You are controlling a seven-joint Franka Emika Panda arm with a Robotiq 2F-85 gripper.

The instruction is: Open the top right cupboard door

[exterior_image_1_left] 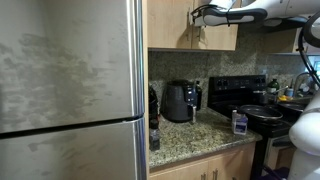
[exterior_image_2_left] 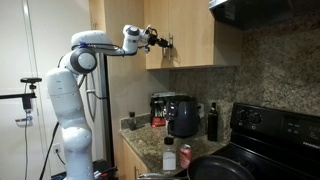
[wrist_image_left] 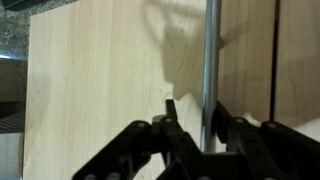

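Observation:
The top right cupboard door (wrist_image_left: 100,80) is a flat light-wood panel with a slim silver bar handle (wrist_image_left: 210,50) along one edge. It also shows in both exterior views (exterior_image_1_left: 222,35) (exterior_image_2_left: 200,35), high on the wall. My gripper (wrist_image_left: 195,110) is up at the handle with one black finger on each side of the bar. One finger lies against the bar, and a gap shows between the bar and the other finger. The door looks flush with its neighbour. In both exterior views the gripper (exterior_image_1_left: 200,14) (exterior_image_2_left: 160,40) sits at the door's left edge.
A matching wood door (exterior_image_2_left: 155,55) adjoins at the left. Below are a granite counter (exterior_image_1_left: 190,135) with a black appliance (exterior_image_1_left: 180,100), a dark bottle (exterior_image_2_left: 212,120) and a black stove (exterior_image_1_left: 245,95). A steel fridge (exterior_image_1_left: 70,90) stands at the left, and a range hood (exterior_image_2_left: 265,10) at the right.

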